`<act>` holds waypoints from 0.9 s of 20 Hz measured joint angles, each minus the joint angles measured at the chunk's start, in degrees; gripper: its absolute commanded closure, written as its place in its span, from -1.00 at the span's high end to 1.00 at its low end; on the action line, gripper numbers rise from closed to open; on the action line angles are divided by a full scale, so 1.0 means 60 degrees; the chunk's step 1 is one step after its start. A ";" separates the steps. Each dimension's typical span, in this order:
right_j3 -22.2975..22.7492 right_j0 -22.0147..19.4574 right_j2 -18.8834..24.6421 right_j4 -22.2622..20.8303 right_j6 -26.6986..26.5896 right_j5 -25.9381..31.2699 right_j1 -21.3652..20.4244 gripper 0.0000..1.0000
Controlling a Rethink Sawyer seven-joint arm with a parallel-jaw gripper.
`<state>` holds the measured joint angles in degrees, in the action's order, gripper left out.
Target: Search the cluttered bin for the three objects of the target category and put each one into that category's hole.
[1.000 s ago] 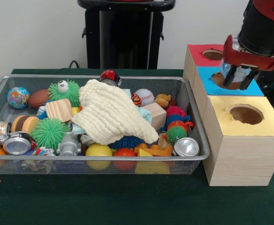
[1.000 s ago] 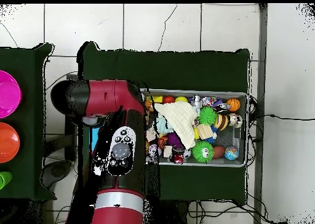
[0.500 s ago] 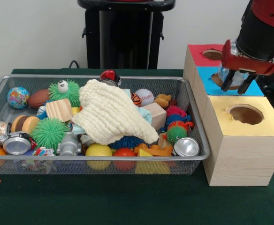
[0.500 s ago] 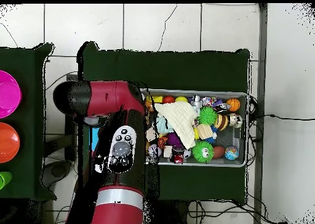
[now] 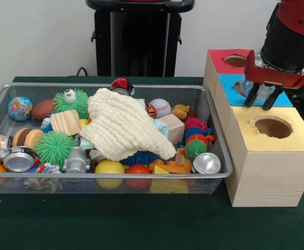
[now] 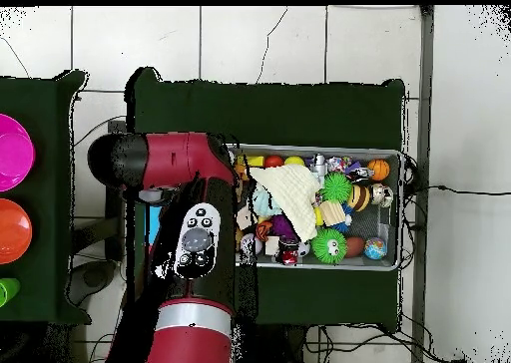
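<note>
Knobbly cream cloth [image 5: 123,130] drapes wire-mesh bin [image 5: 110,179] — spiky balls [image 5: 54,147] around.

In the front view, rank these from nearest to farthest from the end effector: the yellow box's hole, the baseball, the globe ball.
End effector hangs over the blue box top.
1. Yellow box's hole: just below it in the picture, on the right.
2. Baseball: right part of the bin, toward the back.
3. Globe ball: the bin's far left corner.

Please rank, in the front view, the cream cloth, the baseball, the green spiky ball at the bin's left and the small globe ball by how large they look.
1. Cream cloth, by far the largest.
2. Green spiky ball, though it lies nearer the camera.
3. Globe ball and baseball: they look alike, so I would not rank them.
</note>
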<state>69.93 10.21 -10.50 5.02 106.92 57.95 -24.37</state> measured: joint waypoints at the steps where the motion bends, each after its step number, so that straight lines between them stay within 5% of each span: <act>1: 0.0000 0.0003 -0.0001 -0.0006 0.0000 0.0000 -0.0001 -1.00; 18: -0.0050 0.0199 -0.0231 -0.0006 0.0002 -0.0011 0.0049 -1.00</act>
<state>69.64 11.41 -11.89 4.98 106.93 57.88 -24.08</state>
